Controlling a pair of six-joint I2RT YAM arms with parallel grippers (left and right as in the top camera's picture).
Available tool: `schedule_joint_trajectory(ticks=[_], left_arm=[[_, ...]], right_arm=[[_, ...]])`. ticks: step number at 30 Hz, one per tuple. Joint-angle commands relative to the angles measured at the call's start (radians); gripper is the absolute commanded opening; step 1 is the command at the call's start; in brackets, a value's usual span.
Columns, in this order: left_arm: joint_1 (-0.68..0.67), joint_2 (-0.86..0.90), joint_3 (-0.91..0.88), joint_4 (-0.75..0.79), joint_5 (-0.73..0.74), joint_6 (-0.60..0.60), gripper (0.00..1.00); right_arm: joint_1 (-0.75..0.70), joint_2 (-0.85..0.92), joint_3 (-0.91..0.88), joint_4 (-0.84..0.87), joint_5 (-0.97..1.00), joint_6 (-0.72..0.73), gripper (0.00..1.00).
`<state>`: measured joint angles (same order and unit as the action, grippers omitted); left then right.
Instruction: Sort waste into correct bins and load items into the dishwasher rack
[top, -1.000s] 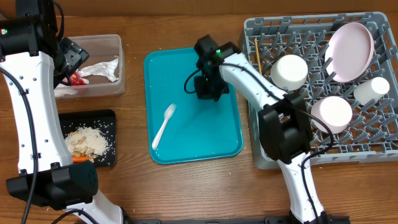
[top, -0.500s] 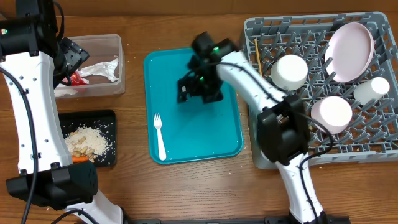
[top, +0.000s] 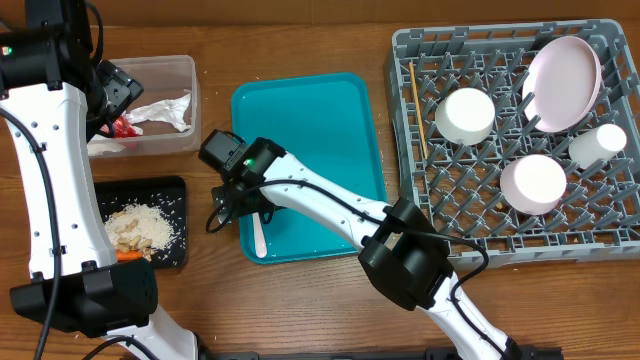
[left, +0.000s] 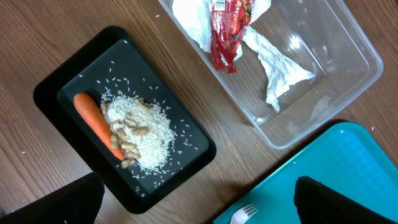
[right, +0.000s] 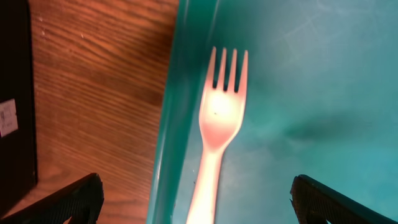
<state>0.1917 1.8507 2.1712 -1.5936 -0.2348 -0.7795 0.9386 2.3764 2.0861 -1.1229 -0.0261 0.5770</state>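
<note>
A white plastic fork (right: 221, 124) lies in the teal serving tray (right: 311, 93) along its left rim, tines pointing away from me. My right gripper (right: 205, 208) hangs open just above the handle, one finger over the wood and one over the tray. In the overhead view that gripper (top: 238, 200) is at the tray's lower left edge. My left gripper (left: 199, 211) is open and empty, high over the bins. The black tray (left: 56, 81) holds a carrot (left: 93, 121) and rice (left: 146, 134). The clear tub (left: 348, 50) holds a napkin (left: 277, 68) and a red wrapper (left: 227, 31).
The grey dishwasher rack (top: 600, 225) on the right holds two white bowls (top: 465, 115), a cup (top: 598, 145), a pale plate (top: 562, 70) and a wooden stick (top: 418, 105). The right arm stretches across the teal tray (top: 330, 120). Bare wood lies between tray and bins.
My right arm has swung from the tray's upper middle down to its lower left edge. The fork, slanted a second ago, now lies straight along the left rim. The left arm has not moved.
</note>
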Motion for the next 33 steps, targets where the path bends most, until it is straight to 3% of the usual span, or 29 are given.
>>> schedule_joint_trajectory(ticks=[1,8,16,22,24,27,28,30,33], left_arm=[[0.004,0.006,0.003,0.001,-0.003,-0.006,1.0],[0.004,0.006,0.003,0.001,-0.003,-0.006,1.0],[0.004,0.006,0.003,0.001,-0.003,-0.006,1.0],[0.004,0.006,0.003,0.001,-0.003,-0.006,1.0],[0.004,0.006,0.003,0.001,-0.003,-0.006,1.0],[0.004,0.006,0.003,0.001,-0.003,-0.006,1.0],[0.005,0.006,0.003,0.001,-0.003,-0.006,1.0],[0.005,0.006,0.003,0.001,-0.003,-0.006,1.0],[0.004,0.006,0.003,0.001,-0.003,-0.006,1.0]], right_arm=[[-0.006,0.007,-0.005,-0.001,0.087,0.061,1.0],[-0.008,0.008,-0.087,0.056,0.118,0.095,0.82],[-0.008,0.008,-0.152,0.079,0.115,0.105,0.33],[-0.006,0.008,-0.179,0.088,0.071,0.105,0.32],[-0.006,0.008,-0.19,0.089,0.064,0.107,0.22],[-0.007,0.008,-0.201,0.078,0.032,0.122,0.2],[-0.007,0.008,-0.201,0.061,0.029,0.14,0.2],[-0.007,0.008,-0.201,0.04,0.02,0.143,0.31],[-0.007,0.008,-0.201,0.029,0.021,0.142,0.32]])
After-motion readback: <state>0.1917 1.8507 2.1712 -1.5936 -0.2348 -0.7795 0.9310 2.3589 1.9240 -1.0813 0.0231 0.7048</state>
